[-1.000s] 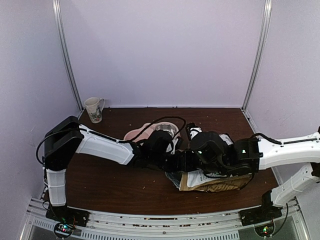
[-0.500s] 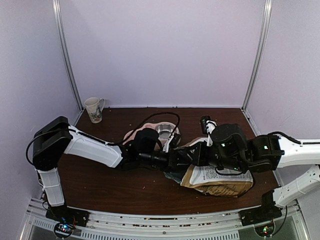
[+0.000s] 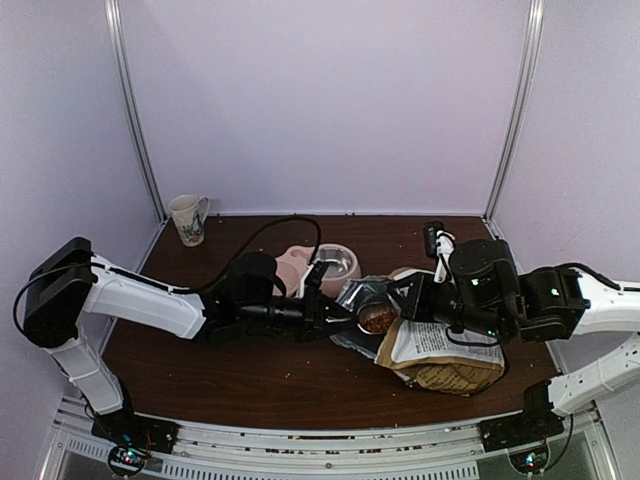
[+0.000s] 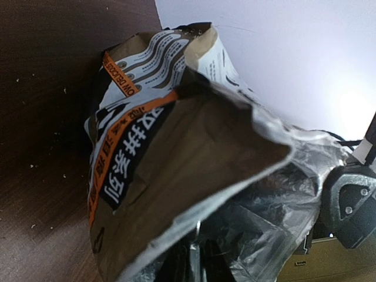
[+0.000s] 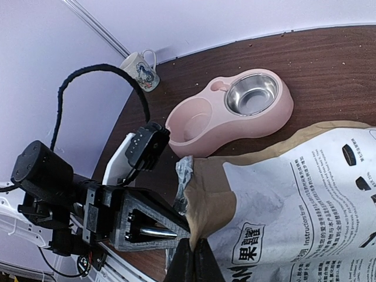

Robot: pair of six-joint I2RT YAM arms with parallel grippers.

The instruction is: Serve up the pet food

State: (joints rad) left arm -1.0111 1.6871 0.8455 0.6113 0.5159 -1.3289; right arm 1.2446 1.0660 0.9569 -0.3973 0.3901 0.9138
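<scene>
We see left gripper (image 4: 195, 261) pinched almost closed on handle of metal scoop at mouth of tan paper bag with white printed label (image 3: 445, 352). Right gripper (image 5: 192, 251) is clamped tight on bag's rim. Inside open mouth lie reddish-brown kibble pellets (image 3: 377, 319). Our advice: hold bag steady, lift loaded scoop out slowly, carry it to nearby pink double bowl (image 5: 276, 120).

**Top view.** Dark wooden table (image 3: 250, 370), enclosed by pale lilac walls (image 3: 320, 100).
- **Upper left, at the table's back corner:** white patterned mug (image 3: 188, 218), upright, handle to the right, well apart from everything else.
- **Centre:** pink double bowl (image 3: 292, 262) resting on the table, with a steel insert (image 3: 337, 262) in its right-hand well.
- **Right of centre:** tan paper bag (image 3: 440, 350) with a white printed label, lying on its side, mouth toward the bowl. A clear crinkled liner (image 4: 282, 194) shows at the mouth.
</scene>
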